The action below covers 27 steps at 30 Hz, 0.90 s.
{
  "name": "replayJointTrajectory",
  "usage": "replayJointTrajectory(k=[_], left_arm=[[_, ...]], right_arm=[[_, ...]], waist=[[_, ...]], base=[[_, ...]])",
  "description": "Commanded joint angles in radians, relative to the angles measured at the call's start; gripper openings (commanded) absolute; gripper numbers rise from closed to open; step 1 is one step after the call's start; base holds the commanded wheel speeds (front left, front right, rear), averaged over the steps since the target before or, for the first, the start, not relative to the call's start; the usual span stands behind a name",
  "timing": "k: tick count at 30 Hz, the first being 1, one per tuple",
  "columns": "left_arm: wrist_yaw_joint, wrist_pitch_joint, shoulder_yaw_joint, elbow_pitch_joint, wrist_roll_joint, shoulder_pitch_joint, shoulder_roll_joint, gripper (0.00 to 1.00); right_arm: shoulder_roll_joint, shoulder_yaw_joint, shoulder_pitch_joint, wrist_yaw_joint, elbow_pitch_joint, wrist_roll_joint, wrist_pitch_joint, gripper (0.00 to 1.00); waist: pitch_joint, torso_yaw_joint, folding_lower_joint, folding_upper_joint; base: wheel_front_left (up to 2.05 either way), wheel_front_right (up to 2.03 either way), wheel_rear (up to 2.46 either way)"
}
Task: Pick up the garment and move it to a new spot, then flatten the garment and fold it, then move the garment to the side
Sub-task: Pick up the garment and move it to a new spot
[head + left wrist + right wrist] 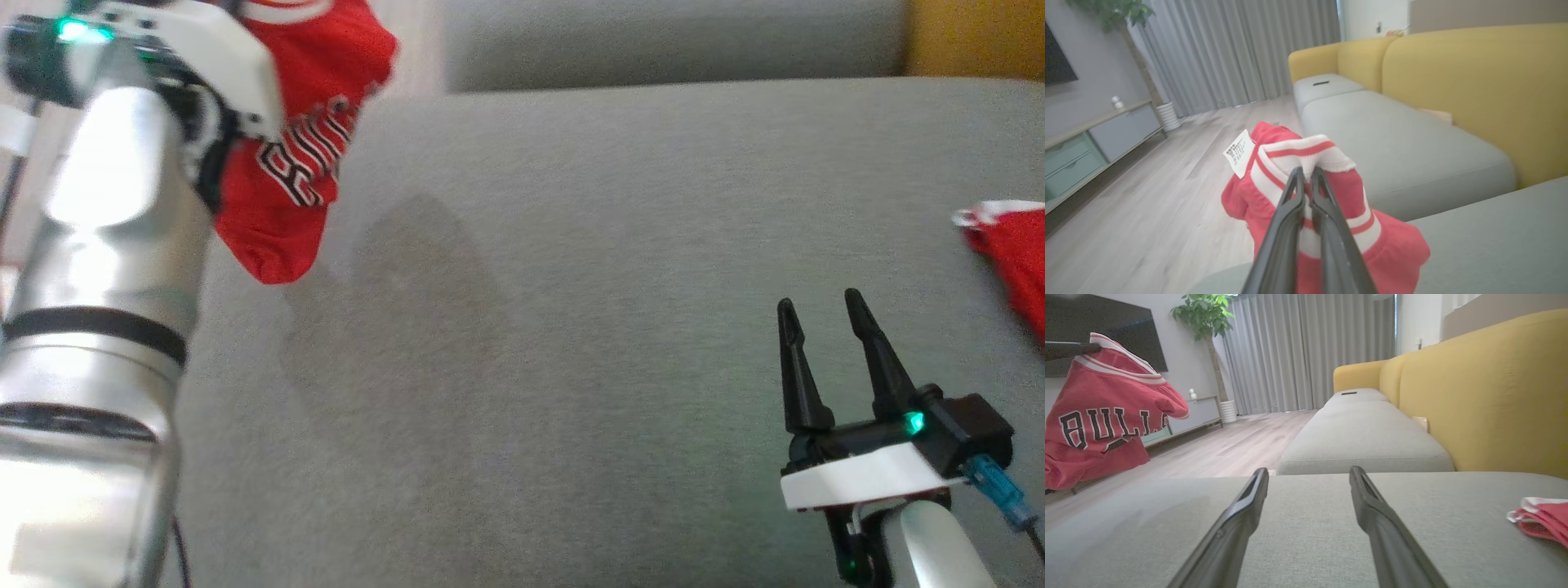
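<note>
In the left wrist view the left pincer (1306,173) is closed narrow on the white-and-red striped trim of the red garment (302,147), which hangs in the air at the upper left of the head view, off the grey sofa seat (571,327), black-and-white lettering showing. At the lower right the right pincer (819,299) stands wide, holding nothing. Another red cloth (1012,245) lies on the seat at the right edge
</note>
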Motion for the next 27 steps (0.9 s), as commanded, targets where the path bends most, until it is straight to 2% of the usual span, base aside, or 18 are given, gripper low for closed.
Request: replayJointTrajectory(k=[1, 5, 11, 15, 20, 23, 26, 27], left_arm=[[-0.006, 0.001, -0.002, -0.053, -0.023, -0.039, 0.023, 0.00], [-0.006, 0.029, -0.088, -0.127, -0.125, -0.010, -0.017, 0.00], [-0.006, 0.082, -0.203, -0.225, -0.256, 0.061, -0.043, 0.00], [-0.006, 0.108, -0.257, -0.245, -0.311, 0.140, -0.061, 0.00], [-0.005, 0.091, -0.288, -0.236, -0.374, 0.293, -0.083, 0.00], [0.029, 0.064, -0.326, -0.226, -0.384, 0.380, -0.089, 0.00], [0.044, 0.053, -0.382, -0.266, -0.459, 0.476, -0.089, 0.00], [0.057, 0.050, -0.403, -0.281, -0.485, 0.501, -0.090, 0.07]], right_arm=[[0.001, 0.024, -0.015, 0.007, -0.031, 0.004, -0.003, 1.00], [0.009, 0.028, -0.009, 0.007, -0.035, 0.002, -0.003, 1.00], [0.015, 0.037, 0.002, 0.007, -0.038, 0.002, -0.003, 1.00], [0.017, 0.050, -0.002, 0.007, -0.039, 0.002, -0.003, 1.00], [0.019, 0.061, -0.001, 0.007, -0.030, 0.000, -0.003, 1.00], [0.019, 0.073, -0.008, 0.007, -0.025, -0.002, -0.003, 1.00], [0.016, 0.078, -0.012, 0.007, -0.021, -0.002, -0.003, 1.00], [0.014, 0.078, -0.012, 0.007, -0.019, -0.002, -0.003, 1.00]], waist=[[-0.083, -0.096, 0.0000, -0.0001], [-0.103, -0.145, 0.0000, -0.0001], [-0.096, -0.196, 0.0000, -0.0001], [-0.072, -0.222, 0.0000, -0.0001], [-0.036, -0.245, 0.0000, -0.0001], [-0.014, -0.251, 0.0000, -0.0001], [-0.008, -0.255, 0.0000, -0.0001], [-0.008, -0.252, 0.0000, -0.0001]], base=[[0.00, 0.00, 0.00], [0.00, 0.00, 0.00], [0.00, 0.00, 0.00], [0.00, 0.00, 0.00], [0.00, 0.00, 0.00], [0.00, 0.00, 0.00], [0.00, 0.00, 0.00], [0.00, 0.00, 0.00]])
